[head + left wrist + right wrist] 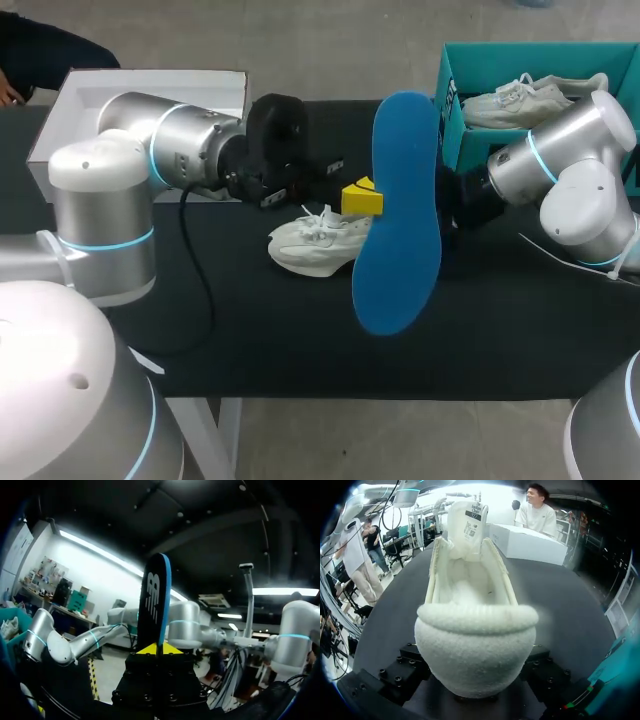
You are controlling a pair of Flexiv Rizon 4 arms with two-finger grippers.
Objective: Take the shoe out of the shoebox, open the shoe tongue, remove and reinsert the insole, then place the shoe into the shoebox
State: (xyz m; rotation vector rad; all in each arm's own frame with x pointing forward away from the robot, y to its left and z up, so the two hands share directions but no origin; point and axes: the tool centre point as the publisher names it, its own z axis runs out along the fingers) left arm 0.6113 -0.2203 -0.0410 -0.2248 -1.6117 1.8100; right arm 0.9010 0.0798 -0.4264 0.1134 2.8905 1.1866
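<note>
blue insole [400, 220] [155, 600] stands upright above the black table [250, 340], pinched at the middle of its long side edge between the closed yellow tips of the left gripper [362, 197] [160, 649]. white shoe [315, 245] [475, 645] rests on the table just below and behind the insole, outside both boxes, its heel right up against the right gripper [475, 702] and its tongue [469, 520] raised at the far end. the heel and the insole hide that gripper, so i cannot tell whether it grips the shoe. teal shoebox [450, 100] sits behind the right arm [570, 170] with a second shoe [530, 100] inside. white box [150, 90] [527, 542] sits at the table's far left.
</note>
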